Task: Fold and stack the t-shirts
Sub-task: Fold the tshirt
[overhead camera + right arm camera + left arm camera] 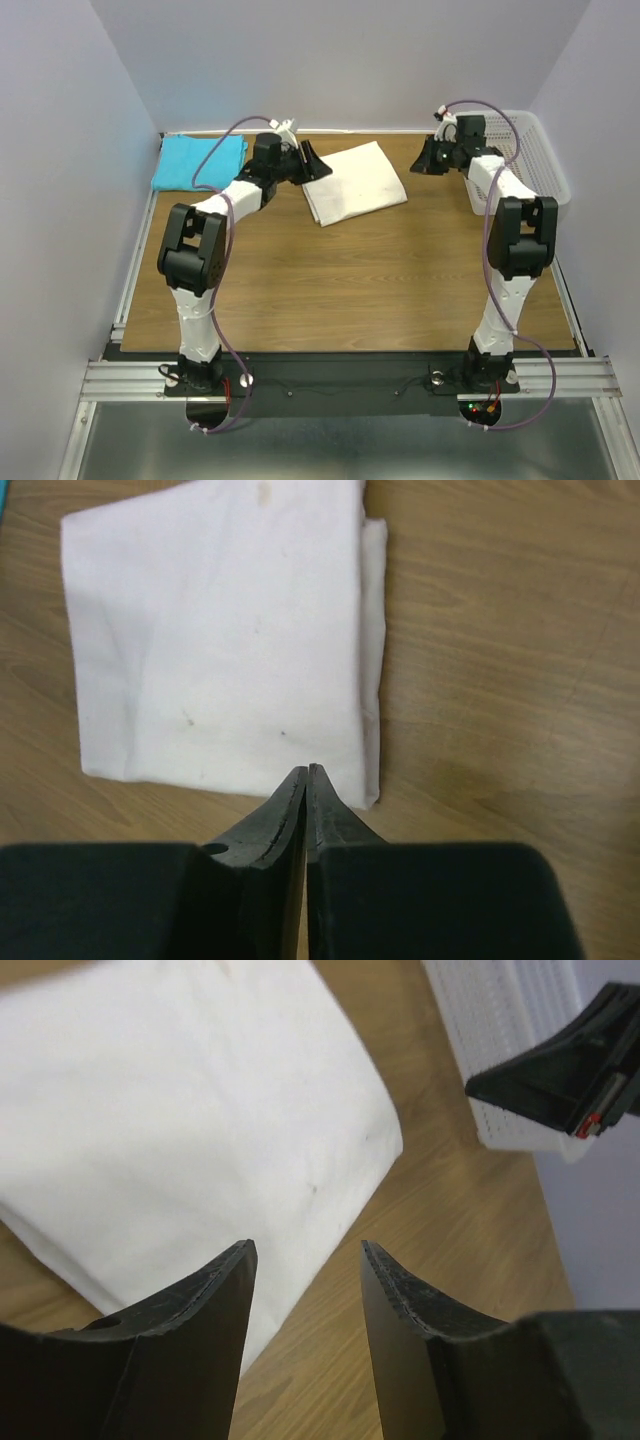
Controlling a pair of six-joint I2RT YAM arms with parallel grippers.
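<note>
We've got our left gripper (305, 1252) with jaws apart beside the folded cream-white t-shirt (355, 182) lying centre-back and the right gripper (306, 774) pinched together empty, so a one-sided grab toward the turquoise t-shirt (198, 160) far-left could unfold it.

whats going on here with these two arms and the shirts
Both shirts lie folded on the table but apart, not yet stacked: the cream-white t-shirt toward the far middle, the turquoise t-shirt in the far left corner. The left gripper is open at the white one's left edge, holding nothing; the right gripper is shut and empty, near the white mesh basket.
</note>
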